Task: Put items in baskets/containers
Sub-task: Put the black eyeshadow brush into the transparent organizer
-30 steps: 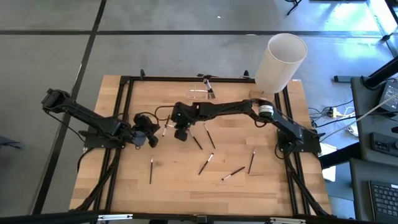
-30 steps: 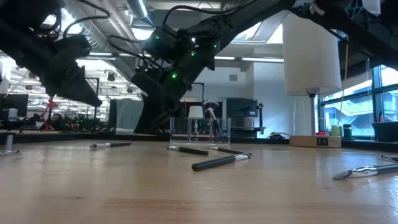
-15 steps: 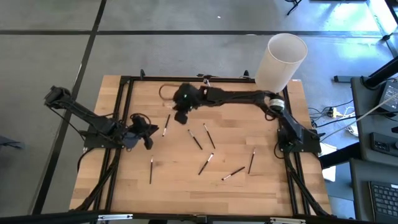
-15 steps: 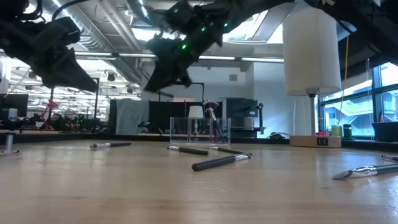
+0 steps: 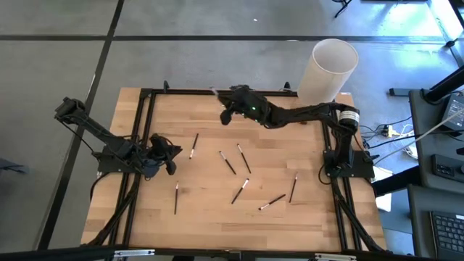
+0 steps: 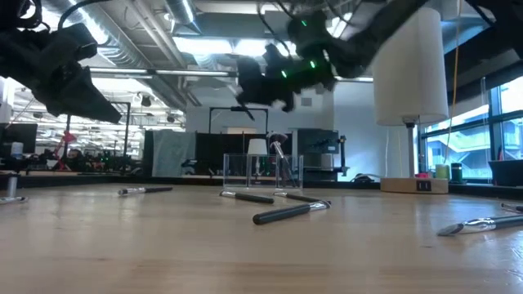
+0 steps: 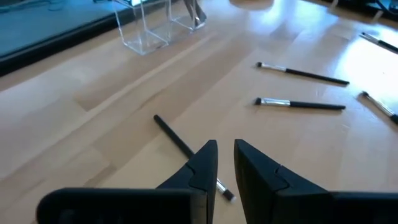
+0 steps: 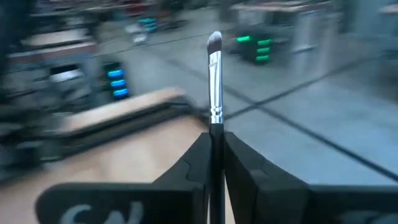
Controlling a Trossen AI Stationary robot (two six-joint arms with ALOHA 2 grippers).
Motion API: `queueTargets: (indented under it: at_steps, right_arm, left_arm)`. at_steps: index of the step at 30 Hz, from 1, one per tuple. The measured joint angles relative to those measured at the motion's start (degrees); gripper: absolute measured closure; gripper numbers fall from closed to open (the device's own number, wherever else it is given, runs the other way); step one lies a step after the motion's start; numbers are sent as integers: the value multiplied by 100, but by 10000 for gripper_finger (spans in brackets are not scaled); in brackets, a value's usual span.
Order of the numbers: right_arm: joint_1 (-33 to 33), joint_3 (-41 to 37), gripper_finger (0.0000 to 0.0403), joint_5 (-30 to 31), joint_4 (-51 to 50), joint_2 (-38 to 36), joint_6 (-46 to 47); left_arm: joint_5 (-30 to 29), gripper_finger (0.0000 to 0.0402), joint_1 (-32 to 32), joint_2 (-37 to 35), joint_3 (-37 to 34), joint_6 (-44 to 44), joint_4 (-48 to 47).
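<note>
Carrying a brush (image 8: 214, 81), the right gripper (image 5: 226, 114) hangs above the far edge of the tabletop (image 5: 203, 210), its fingers (image 8: 245, 171) clamped on the dark handle so the silver collar and bristle tip stick straight out beyond them. The brush's long axis runs in line with the fingers, so it should be dropped tip-first or handle-first once tilted over the clear holder (image 6: 261, 173). From the low view, that holder stands below the right gripper and slightly to one side, already with a brush or two leaning in it; how closely the two line up I cannot tell. The right arm is plainly the nearer one to the holder.

The left gripper (image 7: 222, 163) waits low over the tabletop's left side, fingers slightly parted and empty, with a loose brush (image 7: 186, 149) lying just ahead of them. Other brushes (image 5: 243, 190) lie scattered mid-tabletop, well apart from the holder.
</note>
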Motion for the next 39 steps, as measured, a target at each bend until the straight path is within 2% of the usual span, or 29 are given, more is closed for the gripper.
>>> queueTargets:
  at_steps: [4, 8, 13, 19, 29, 32, 39]
  right_arm:
    - [-153, -658, 364, 633, 1332, 201, -280]
    - [-321, -853, 363, 603, 1915, 418, -327]
    - [-389, -808, 364, 547, 1921, 707, -651]
    - [-394, -772, 361, 525, 1933, 824, -1001]
    - [-594, -772, 336, 512, 1783, 826, -940]
    - [-678, -772, 325, 340, 1725, 826, -907]
    - [-580, -770, 309, 250, 1640, 795, -787]
  left_arm:
    - [-223, 353, 17, 0, 0, -2, 16]
    - [-580, 354, 24, 0, 0, 19, 127]
    - [-805, 354, 24, -2, 0, 374, 382]
    - [-785, 354, 24, -2, 0, 592, 482]
    - [-725, 354, 24, -2, 0, 605, 442]
    - [-723, 355, 24, -2, 0, 605, 442]
    - [-626, 355, 24, -2, 0, 605, 442]
